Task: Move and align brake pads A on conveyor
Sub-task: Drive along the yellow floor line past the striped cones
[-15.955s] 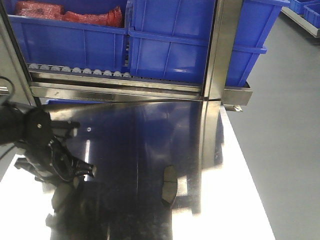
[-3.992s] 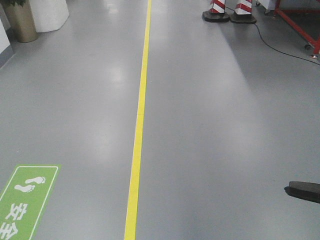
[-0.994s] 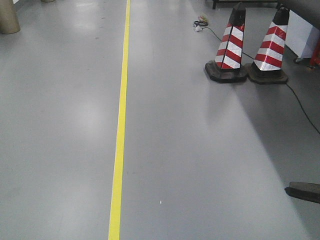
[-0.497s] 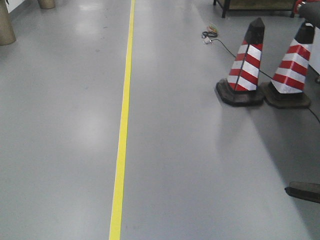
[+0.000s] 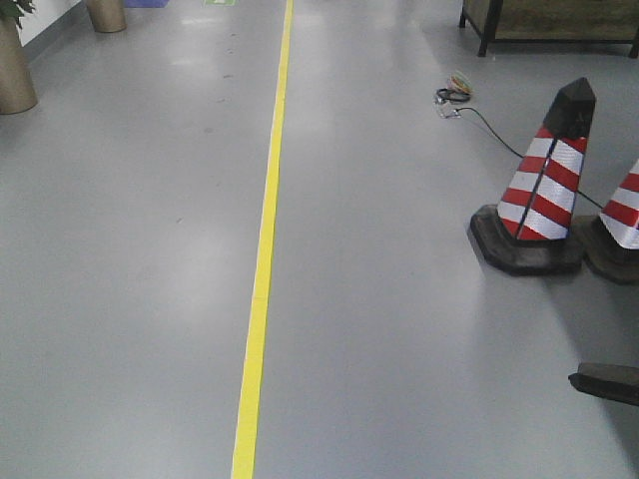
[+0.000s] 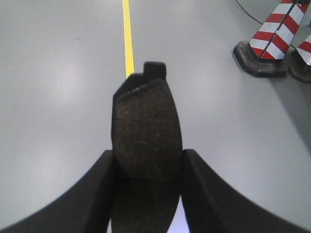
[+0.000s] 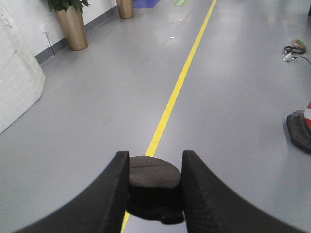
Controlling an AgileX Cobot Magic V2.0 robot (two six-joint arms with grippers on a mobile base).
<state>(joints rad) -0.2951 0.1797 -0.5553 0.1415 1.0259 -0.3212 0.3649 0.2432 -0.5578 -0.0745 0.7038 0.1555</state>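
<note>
On my left wrist view I see a pad (image 6: 146, 136) pinched between the fingers of the left tool (image 6: 147, 187). It stands on end, a dark oblong with rounded corners, its face rough and grainy with brownish flecks, and a thin backing plate shows behind it with a square tab sticking out at the top. A faint line crosses its face.

The right tool (image 7: 154, 191) pinches a second pad (image 7: 153, 177). This one lies flat between the curved black fingers, so I see mostly its rounded edge and a strip of coarse dark top surface with a fine groove across the middle.

Both pads hang in the air over a smooth, glossy grey floor (image 5: 130, 259). A yellow line (image 5: 262, 269) runs straight up the floor. To the right stands a cone (image 5: 544, 190), red and white striped with a black tip and black base, and a second cone (image 5: 619, 225) is cut by the frame edge. A thin black cable (image 5: 499, 135) trails behind them. Tall tan planters (image 7: 72, 26) stand by the white wall.
</note>
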